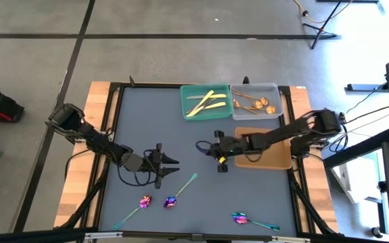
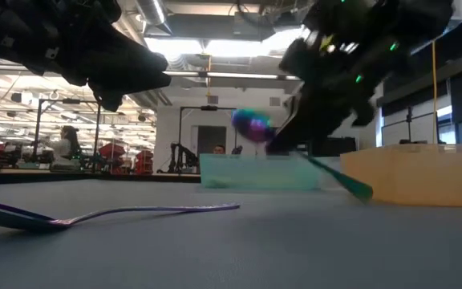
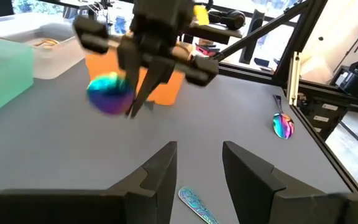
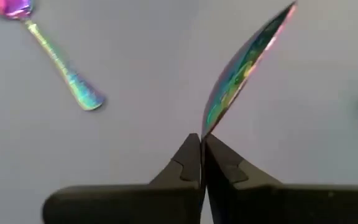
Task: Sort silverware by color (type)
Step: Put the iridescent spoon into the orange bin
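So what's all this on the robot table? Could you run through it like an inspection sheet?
Surface: grey table mat.
Job's things: gold knives in green tray; copper spoons in grey tray; orange tray; three iridescent spoons lying on the mat.
Clutter: nothing seen.
Grippers: right gripper shut on an iridescent spoon; left gripper open, mid-table.
Cables: run beside the table.
Surroundings: a person far behind.

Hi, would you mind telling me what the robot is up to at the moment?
It is sorting silverware. The right gripper is shut on an iridescent spoon, lifted off the table beside the orange tray. The left gripper waits open mid-table. Three iridescent spoons lie loose; knives fill the green tray, copper spoons the grey.
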{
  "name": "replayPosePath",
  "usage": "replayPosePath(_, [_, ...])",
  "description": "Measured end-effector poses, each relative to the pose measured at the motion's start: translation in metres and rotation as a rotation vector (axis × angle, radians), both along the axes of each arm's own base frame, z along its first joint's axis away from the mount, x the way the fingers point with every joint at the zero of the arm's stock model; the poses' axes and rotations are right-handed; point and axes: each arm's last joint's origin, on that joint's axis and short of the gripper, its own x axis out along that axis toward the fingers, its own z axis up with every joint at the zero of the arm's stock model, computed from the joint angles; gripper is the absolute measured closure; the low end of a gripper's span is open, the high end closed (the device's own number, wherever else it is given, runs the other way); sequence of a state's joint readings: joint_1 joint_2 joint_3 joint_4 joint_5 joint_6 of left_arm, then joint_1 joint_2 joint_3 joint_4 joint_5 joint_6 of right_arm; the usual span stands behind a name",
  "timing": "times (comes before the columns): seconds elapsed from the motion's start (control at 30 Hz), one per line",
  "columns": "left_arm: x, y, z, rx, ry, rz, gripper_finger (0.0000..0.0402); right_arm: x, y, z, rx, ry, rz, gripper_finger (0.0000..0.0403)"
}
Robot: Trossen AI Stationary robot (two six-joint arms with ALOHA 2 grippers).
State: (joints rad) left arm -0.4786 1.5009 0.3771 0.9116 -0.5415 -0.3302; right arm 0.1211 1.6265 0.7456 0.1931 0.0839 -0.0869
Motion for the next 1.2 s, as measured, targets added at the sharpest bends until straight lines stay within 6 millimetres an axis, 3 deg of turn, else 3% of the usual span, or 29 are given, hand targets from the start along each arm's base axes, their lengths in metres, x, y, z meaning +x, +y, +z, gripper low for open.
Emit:
replayPosePath(0.2, [-0.001,-0.004,0.001,-0.005,-0.009,-0.017,0.0278,-0.029,0.003,0.046,-0.050,-0.034,-0.031,0.0397])
replayPosePath(0.37, [-0.001,-0.004,0.001,-0.005,-0.010,-0.015,0.0278,-0.056,-0.002,0.073,-0.090,-0.030,-0.093,0.0399])
replayPosePath(0.53, [-0.001,-0.004,0.001,-0.004,-0.009,-0.015,0.0278,-0.076,-0.007,0.088,-0.114,-0.028,-0.155,0.0401])
replayPosePath(0.97, [-0.001,-0.004,0.001,0.001,-0.013,-0.016,0.0278,-0.100,-0.012,0.118,-0.116,-0.155,-0.173,0.0402])
replayPosePath(1.2, [-0.001,-0.004,0.001,0.002,-0.014,-0.016,0.0278,-0.123,-0.015,0.139,-0.063,-0.099,-0.214,0.0403])
